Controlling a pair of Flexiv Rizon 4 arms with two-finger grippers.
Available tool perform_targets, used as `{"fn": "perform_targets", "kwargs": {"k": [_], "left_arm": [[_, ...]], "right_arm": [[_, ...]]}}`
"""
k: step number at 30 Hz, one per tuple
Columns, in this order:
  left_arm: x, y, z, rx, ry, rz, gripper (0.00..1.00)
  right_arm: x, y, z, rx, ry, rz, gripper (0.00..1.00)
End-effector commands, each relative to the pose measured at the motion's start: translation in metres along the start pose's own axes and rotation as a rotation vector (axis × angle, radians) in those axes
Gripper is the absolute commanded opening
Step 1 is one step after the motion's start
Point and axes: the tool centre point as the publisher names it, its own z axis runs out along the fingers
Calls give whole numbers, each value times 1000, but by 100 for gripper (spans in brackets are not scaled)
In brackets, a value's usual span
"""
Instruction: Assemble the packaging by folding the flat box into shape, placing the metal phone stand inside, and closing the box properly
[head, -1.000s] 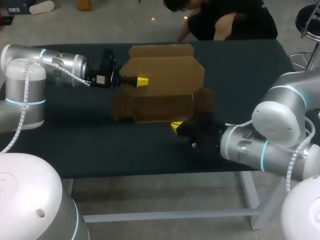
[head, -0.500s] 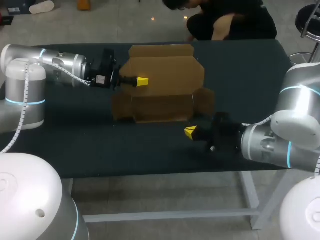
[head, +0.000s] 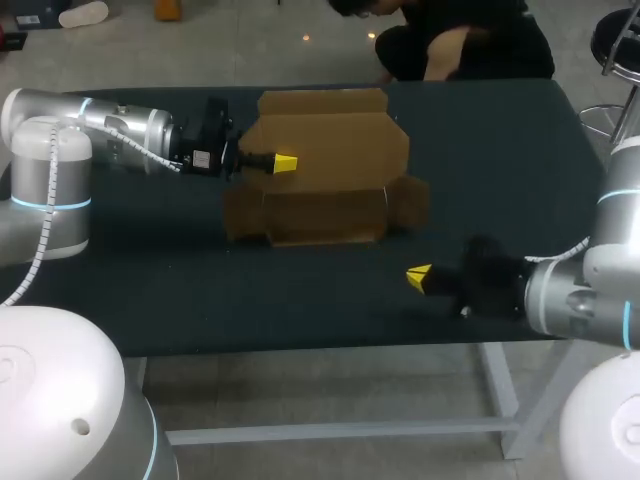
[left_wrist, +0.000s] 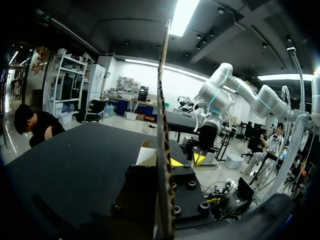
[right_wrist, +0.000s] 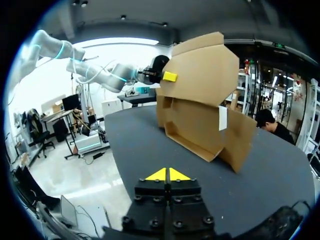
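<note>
Backing away from the front of the box, the right tool, tips pressed together and empty, leaves folding to the left tool, still pinching its raised panel.

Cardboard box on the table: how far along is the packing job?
Partly done: the box is folded into a rough open shape, flaps spread, not closed. In hand: the left arm has its jaws pinched on an upright panel. The right arm sits apart from the box, jaws shut and empty. Left: finishing the folds, putting in the phone stand, which is nowhere in view, and closing the lid.
</note>
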Motion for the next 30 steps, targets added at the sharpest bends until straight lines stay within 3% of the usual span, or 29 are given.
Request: {"fn": "perform_targets", "kwargs": {"k": [1,6,12,19,20,22,25,30], "left_arm": [[0,2,0,-1,1,0,0],[0,2,0,-1,1,0,0],[0,2,0,-1,1,0,0],[0,2,0,-1,1,0,0],[0,2,0,-1,1,0,0],[0,2,0,-1,1,0,0],[0,2,0,-1,1,0,0],[0,2,0,-1,1,0,0]], "right_arm": [[-5,-2,-25,-15,-8,5,22],[-16,-7,-39,16,-40,5,33],[-29,-14,-51,57,-83,11,39],[-44,-16,-59,50,-85,-15,49],[-46,-17,-59,54,-84,-23,52],[-50,-18,-58,64,-83,-32,71],[-59,-22,-59,61,-75,-40,83],[-74,-24,-56,56,-72,-53,82]]}}
